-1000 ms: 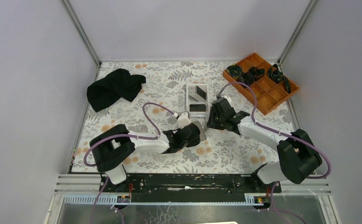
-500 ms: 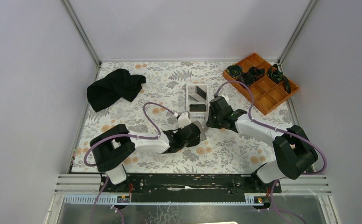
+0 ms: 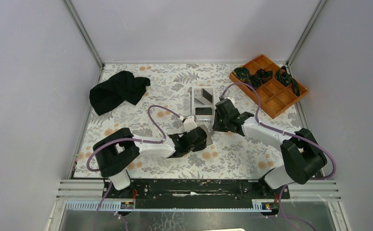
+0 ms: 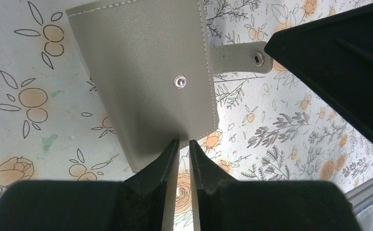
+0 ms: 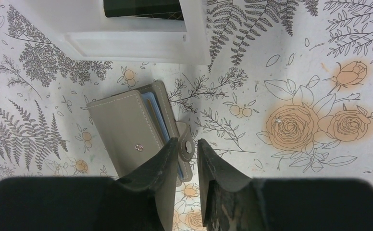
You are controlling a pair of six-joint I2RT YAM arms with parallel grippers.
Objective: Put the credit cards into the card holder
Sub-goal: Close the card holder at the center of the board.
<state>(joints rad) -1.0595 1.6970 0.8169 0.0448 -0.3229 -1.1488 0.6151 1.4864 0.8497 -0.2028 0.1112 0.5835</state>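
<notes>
Your card holder lies flat on the floral tablecloth, between the two arms and just in front of the white tray. Its outside is a matte grey, leather-like rectangle with pale stitching along the edges and a small round metal snap stud on the face. A thin line of pale blue lining shows along its open side. A short rounded strap with its own snap sticks out from one long edge. Your left claw is drawn down to a narrow slit with the tablecloth showing through it. Its dark wedge tips sit at the holder's near edge, but you cannot tell whether they touch it. Your right claw is also narrow, with the strap's snap end between its tips. One finger is against the strap, but you cannot tell whether it is clamped. A dark credit card, glossy and flat, lies inside the smooth, raised-walled white tray. The orange tray with square compartments sits at the far right, and a crumpled black cloth lies at the far left.
</notes>
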